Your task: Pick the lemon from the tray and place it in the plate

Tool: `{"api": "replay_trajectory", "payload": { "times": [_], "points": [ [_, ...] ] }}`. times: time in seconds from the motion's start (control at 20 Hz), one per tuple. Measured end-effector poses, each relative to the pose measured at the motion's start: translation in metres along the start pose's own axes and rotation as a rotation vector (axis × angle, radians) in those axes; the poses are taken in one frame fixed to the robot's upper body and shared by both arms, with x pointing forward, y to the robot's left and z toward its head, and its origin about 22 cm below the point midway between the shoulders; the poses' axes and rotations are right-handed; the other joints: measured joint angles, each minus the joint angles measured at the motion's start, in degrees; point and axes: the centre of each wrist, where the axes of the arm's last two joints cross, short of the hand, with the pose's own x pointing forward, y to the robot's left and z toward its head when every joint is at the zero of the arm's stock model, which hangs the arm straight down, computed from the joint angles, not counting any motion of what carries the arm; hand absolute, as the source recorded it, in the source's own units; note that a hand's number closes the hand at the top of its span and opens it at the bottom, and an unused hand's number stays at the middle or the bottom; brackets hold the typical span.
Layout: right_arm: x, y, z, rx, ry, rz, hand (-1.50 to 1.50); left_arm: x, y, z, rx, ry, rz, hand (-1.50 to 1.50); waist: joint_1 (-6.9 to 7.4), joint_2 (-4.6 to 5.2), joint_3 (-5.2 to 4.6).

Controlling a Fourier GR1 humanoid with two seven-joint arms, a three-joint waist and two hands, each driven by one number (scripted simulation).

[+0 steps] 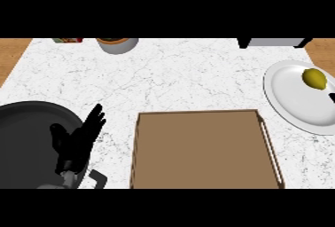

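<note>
Head view, the only one: the lemon (pixel 314 79) sits in the white plate (pixel 291 104), in its upper-right part near the far rim, w/ nothing else in the plate. So the task's thing is at its goal, not in the tray. The brown tray (pixel 200 153) lies mid-worktop at the near edge, just beside the plate's left rim, and holds nothing. Judging from that, the place step looks done, i.e. only clearing the arm is left.

Right hand (pixel 332 97): just a dark sliver at the view's right edge, over the plate and a little below the lemon, not touching it as far as I can see. It's prob. there because this is the arm on the plate's side. Can't tell if it's released or clenched, as too little shows.

Left hand (pixel 77 148): lower left, released, fingers straight and pointing up-view, grasping nothing. It rests over the rim of a dark round dish (pixel 26 128), well apart from the lemon. That makes sense, since the plate is on the other side and this arm isn't needed. The dish shows nothing in it, though the hand covers part.

Along the far edge of the marble worktop (pixel 170 75) are a grey pot (pixel 118 45) w/ an orange-brown inside (contents unclear), a red-and-green item (pixel 67 40) cut off by the view, and a grey appliance (pixel 274 42) at far right.
</note>
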Motion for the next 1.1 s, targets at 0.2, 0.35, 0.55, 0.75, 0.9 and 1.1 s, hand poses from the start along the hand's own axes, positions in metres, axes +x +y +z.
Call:
{"api": "replay_trajectory", "payload": {
  "times": [0.2, 0.35, 0.55, 0.75, 0.9, 1.1],
  "points": [
    [-0.016, -0.011, 0.016, 0.093, -0.009, -0.057, -1.50, -0.002, 0.005, -0.002, 0.010, 0.010, 0.004, 0.00, -0.51, -0.36, 0.03],
    [-0.029, -0.027, 0.025, 0.153, -0.017, -0.068, -1.50, -0.001, 0.006, -0.001, 0.011, 0.018, 0.012, 0.00, -0.67, -0.42, -0.04],
    [-0.048, -0.048, 0.050, 0.202, -0.022, -0.039, -1.50, 0.001, 0.005, 0.004, 0.006, 0.011, 0.009, 0.00, -0.70, -0.32, -0.26],
    [-0.051, -0.066, 0.072, 0.232, -0.019, 0.010, -1.50, -0.002, 0.003, 0.002, 0.013, 0.011, -0.005, 0.00, -0.70, -0.35, -0.18],
    [-0.049, -0.079, 0.091, 0.251, -0.014, 0.031, -1.50, -0.002, 0.001, 0.003, 0.021, 0.012, -0.003, 0.00, -0.64, -0.32, -0.20],
    [-0.049, -0.090, 0.120, 0.252, -0.008, 0.050, -1.50, -0.002, 0.003, 0.001, 0.009, 0.012, 0.005, 0.00, -0.52, -0.30, -0.14]
  ]
}}
